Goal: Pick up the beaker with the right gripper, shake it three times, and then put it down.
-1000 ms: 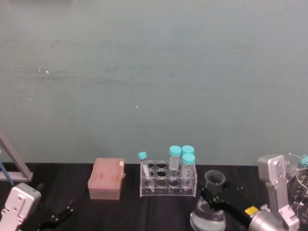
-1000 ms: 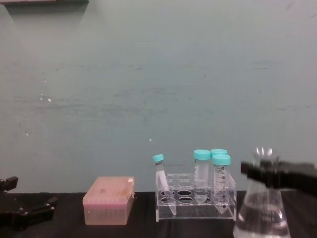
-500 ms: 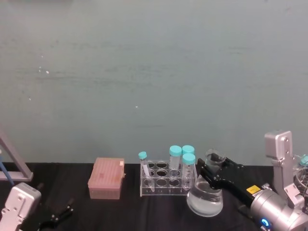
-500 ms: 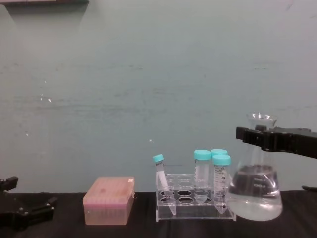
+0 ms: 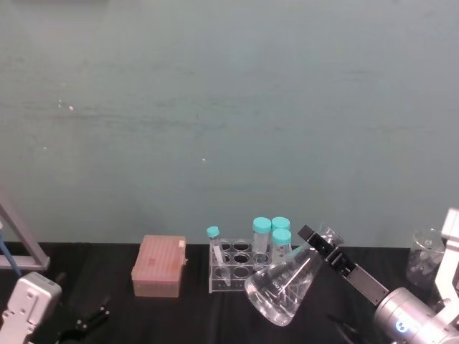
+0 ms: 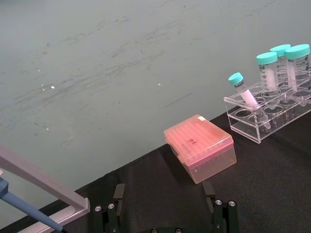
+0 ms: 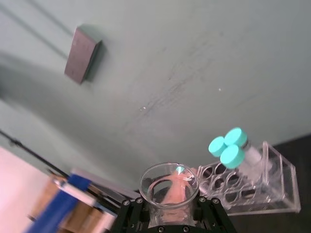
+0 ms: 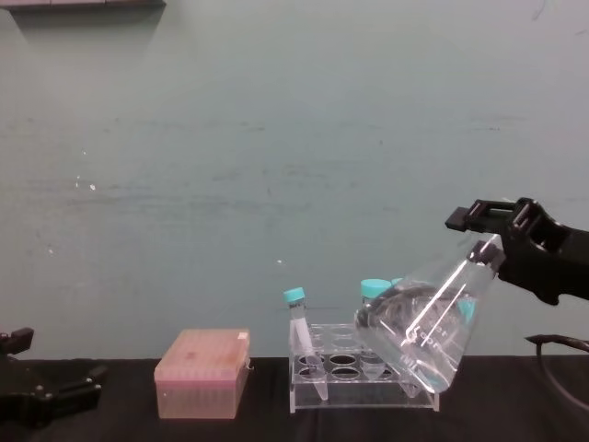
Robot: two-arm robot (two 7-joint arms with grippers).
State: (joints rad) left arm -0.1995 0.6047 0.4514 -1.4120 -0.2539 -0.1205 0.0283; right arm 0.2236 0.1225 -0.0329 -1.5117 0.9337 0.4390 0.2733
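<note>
right gripper (image 8: 486,241) clamped tight on the neck of the beaker (image 8: 419,331), tipped over; tube rack (image 8: 342,376) just beside its wide end. left gripper (image 6: 165,216) far off, spread wide.

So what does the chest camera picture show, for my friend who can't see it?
The right gripper holds the beaker by its neck, tilted sideways in front of the tube rack. A pink box sits on the black table left of the rack, and the left gripper rests farther left.
</note>
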